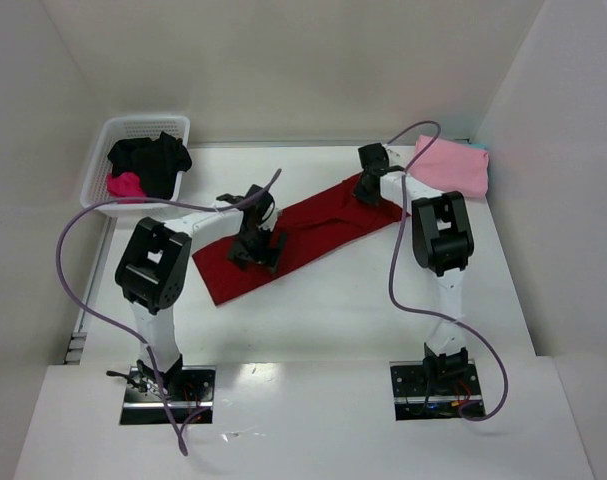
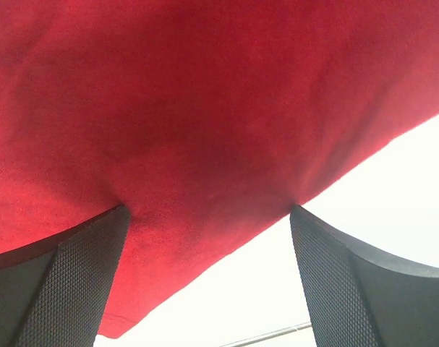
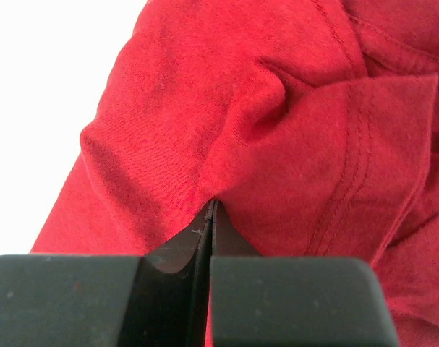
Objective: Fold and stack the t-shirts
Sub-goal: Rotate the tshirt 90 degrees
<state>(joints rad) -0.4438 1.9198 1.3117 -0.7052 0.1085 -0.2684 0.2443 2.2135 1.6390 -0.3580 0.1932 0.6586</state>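
Observation:
The dark red t-shirt (image 1: 303, 235) lies as a long folded band slanting across the table's middle. My left gripper (image 1: 255, 250) is open, its fingers (image 2: 67, 289) spread over the shirt's lower left part and edge (image 2: 205, 144). My right gripper (image 1: 368, 190) is shut on a pinch of the red shirt (image 3: 277, 144) at its upper right end. A light pink t-shirt (image 1: 451, 165) lies folded square at the back right. Black (image 1: 153, 158) and magenta (image 1: 125, 184) shirts lie in the basket.
A white mesh basket (image 1: 108, 140) stands at the back left corner. White walls close in the table at back, left and right. Purple cables loop off both arms.

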